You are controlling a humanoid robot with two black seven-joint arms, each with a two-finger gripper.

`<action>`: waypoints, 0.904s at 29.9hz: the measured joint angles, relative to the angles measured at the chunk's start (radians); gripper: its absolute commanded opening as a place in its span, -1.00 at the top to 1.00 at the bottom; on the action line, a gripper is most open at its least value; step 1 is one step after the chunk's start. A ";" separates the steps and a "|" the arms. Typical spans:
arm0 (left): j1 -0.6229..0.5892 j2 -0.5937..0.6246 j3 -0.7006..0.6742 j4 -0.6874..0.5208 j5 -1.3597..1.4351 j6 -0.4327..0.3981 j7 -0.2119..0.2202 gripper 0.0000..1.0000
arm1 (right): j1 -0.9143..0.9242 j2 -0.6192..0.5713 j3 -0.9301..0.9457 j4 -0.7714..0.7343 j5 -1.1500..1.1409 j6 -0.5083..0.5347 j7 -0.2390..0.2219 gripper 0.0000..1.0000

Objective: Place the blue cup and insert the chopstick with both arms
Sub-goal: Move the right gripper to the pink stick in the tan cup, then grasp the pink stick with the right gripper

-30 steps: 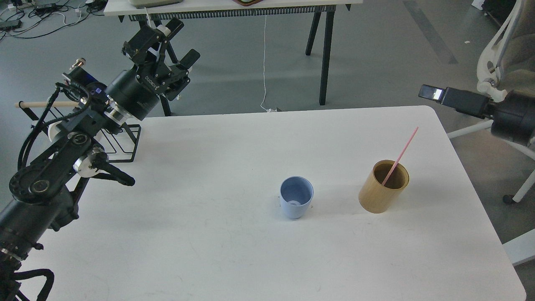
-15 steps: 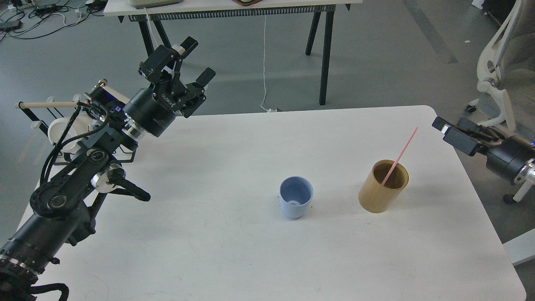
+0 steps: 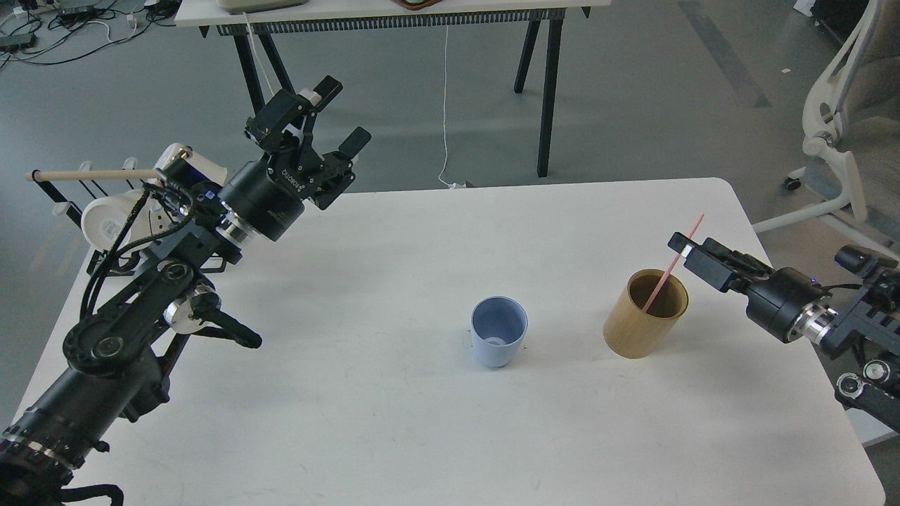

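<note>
The blue cup [image 3: 498, 340] stands upright on the white table [image 3: 394, 429], a little right of the middle, with its mouth open and nothing inside it. At 3 o'clock from the cup, near but apart, stands the tan holder [image 3: 645, 322], and the pink chopstick [image 3: 672, 264] leans in it, with the upper end pointing to 1 o'clock above the rim. The right gripper [image 3: 683, 246] comes in from 3 o'clock and is just beside the upper part of the chopstick; it is seen side-on, with its fingers somewhat apart, but I cannot tell if they touch the stick. The left gripper [image 3: 336, 114] hangs above the far left corner of the table, at 10 o'clock from the cup and well apart from it, and its 2 fingers are clearly spread with nothing between them. Behind it at 9 o'clock is the black wire rack [image 3: 77, 204] with a white mug [image 3: 112, 219]. I judge that the step in hand is the reach for the chopstick, and the cup seems already placed. The next move calls for a firm pinch on the thin stick, a straight lift out of the holder, and then a careful lowering into the cup without tipping it.
</note>
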 measured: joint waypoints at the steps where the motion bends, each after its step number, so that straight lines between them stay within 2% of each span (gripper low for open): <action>1: 0.000 0.000 0.000 0.000 0.000 0.000 0.000 -0.85 | -0.001 0.002 -0.001 0.001 0.000 0.000 0.000 -0.09; 3: 0.001 -0.001 0.001 0.000 0.000 0.000 0.000 -0.85 | -0.002 0.003 -0.003 0.002 0.000 0.000 0.000 0.03; 13: 0.007 -0.007 0.005 -0.001 -0.001 0.000 0.000 -0.86 | 0.004 0.006 -0.034 0.005 0.000 -0.001 0.000 0.21; 22: 0.008 -0.006 0.006 -0.001 -0.003 0.000 0.000 -0.87 | 0.003 0.006 -0.036 0.008 -0.001 0.000 0.000 0.52; 27: 0.008 -0.006 0.008 -0.001 -0.003 0.000 0.000 -0.87 | 0.001 0.004 -0.036 0.010 -0.001 0.000 0.000 0.57</action>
